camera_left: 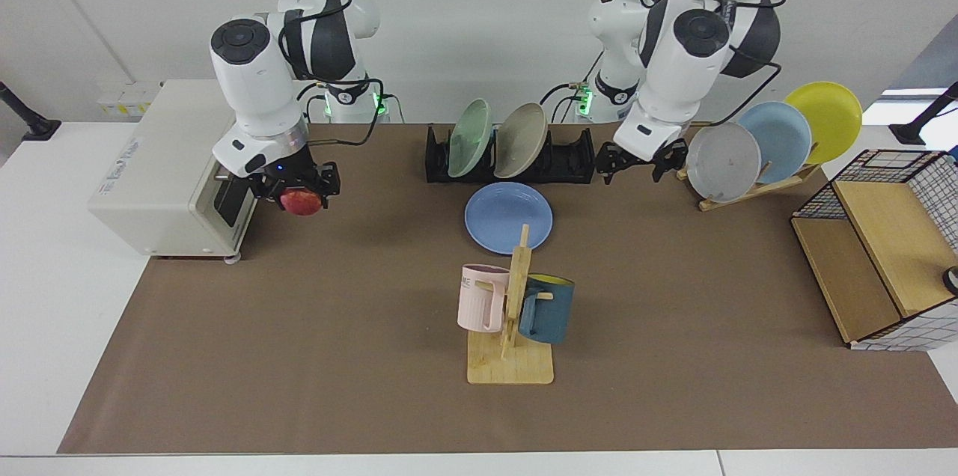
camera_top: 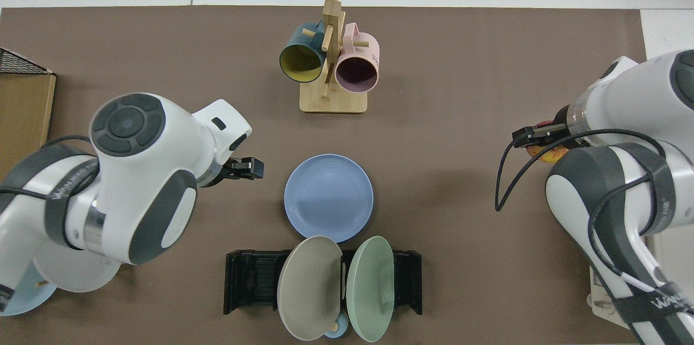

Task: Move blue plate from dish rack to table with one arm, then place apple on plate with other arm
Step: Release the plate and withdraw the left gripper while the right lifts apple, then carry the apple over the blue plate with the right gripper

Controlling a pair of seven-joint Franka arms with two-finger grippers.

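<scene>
While the right end effector grips the apple, the blue plate lies well apart.

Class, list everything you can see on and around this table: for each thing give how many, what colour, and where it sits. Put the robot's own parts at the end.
blue plate: 1, periwinkle blue, flat on the table before the dish rack
dish rack: 1, black, at the back middle
plates in rack: 2, pale green and beige, leaning
apple: 1, red, in the right gripper
wooden plate stand: 1, holding grey, sky-blue and yellow plates
mug stand: 1, light wood, near the front, with a pink mug and a dark teal mug
toaster oven: 1, cream, beside the right arm
wire basket: 1, black wire with wood panels, far side
right gripper: shut on the apple, above the table
left gripper: open, empty, raised between rack and plate stand
</scene>
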